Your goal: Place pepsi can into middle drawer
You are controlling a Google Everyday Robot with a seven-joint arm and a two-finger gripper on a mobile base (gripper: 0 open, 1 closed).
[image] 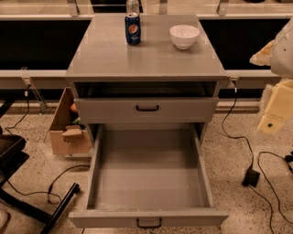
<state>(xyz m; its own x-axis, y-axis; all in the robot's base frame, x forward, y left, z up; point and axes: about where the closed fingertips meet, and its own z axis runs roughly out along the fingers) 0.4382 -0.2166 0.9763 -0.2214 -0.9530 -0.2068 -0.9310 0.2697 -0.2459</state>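
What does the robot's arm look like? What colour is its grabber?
Only a bit shows at the right edge. The arm is white and rounded. The gripper below it is pale creamy yellow and blocky, with one small dark dot near its lower tip. No writing or cables show on it.

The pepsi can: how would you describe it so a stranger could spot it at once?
Find the grey cabinet with the middle drawer pulled open; the gripper hangs off to its right, at the picture's edge. On the cabinet's top, back left, stands the pepsi can. It is dark blue with a round logo, unlike the white bowl to its right and the clear bottle behind.
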